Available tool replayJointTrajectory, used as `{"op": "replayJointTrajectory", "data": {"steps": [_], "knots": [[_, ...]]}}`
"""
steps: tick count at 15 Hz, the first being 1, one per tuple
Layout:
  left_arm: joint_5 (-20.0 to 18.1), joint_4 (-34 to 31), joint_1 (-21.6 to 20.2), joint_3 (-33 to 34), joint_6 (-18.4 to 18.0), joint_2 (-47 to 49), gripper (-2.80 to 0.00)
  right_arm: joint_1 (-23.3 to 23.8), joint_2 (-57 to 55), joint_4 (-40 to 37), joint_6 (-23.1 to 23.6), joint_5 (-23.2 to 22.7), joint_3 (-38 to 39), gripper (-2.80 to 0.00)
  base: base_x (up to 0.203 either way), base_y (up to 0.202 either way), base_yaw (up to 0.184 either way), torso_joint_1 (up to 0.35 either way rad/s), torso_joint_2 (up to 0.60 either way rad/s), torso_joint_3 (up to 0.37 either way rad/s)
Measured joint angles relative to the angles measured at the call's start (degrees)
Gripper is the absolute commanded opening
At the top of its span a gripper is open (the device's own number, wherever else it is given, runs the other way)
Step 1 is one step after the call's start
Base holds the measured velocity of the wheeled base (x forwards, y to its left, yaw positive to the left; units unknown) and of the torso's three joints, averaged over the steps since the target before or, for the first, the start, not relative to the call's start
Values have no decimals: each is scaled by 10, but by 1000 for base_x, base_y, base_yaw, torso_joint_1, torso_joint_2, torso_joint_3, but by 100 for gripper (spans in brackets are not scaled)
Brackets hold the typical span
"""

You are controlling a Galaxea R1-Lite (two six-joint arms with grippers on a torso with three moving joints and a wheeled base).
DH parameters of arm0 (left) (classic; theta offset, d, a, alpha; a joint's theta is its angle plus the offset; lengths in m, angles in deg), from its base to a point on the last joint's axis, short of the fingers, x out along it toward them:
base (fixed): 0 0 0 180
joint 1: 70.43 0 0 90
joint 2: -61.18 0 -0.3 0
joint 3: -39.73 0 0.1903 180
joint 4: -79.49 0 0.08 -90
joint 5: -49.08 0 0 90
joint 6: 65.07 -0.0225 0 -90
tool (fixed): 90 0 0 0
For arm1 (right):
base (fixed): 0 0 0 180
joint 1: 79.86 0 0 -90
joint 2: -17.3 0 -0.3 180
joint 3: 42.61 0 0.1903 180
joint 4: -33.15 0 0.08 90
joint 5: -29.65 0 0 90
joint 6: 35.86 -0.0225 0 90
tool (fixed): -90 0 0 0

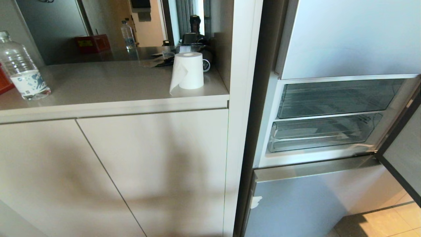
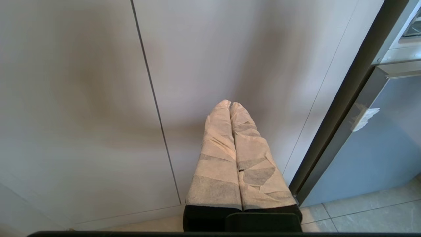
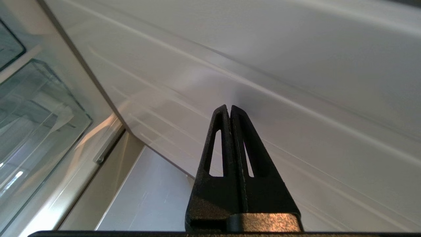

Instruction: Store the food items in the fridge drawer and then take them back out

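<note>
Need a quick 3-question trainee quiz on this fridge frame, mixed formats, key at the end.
1. True or false: the fridge compartment holding the two clear drawers stands open.
2. Multiple choice: what stands on the countertop nearest the fridge? A) paper roll B) kettle C) bowl
3. Short answer: how do the fingers of the right end effector stand, and what does it point at?

Key
1. True; the door is swung out at the right.
2. A; the paper roll stands upright. A water bottle stands at the far left.
3. Pressed together, holding nothing, pointing at the door's inner face. The left end effector is shut too, facing the cabinet front.
</note>
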Motion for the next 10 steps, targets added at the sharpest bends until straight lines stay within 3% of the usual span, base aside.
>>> {"op": "replayJointTrajectory", "data": {"steps": [10], "knots": [[0,0,0,0,0,0,-280,23,-23,0,-2,-1,-20,-280,0,0,0,0,0,0]]}}
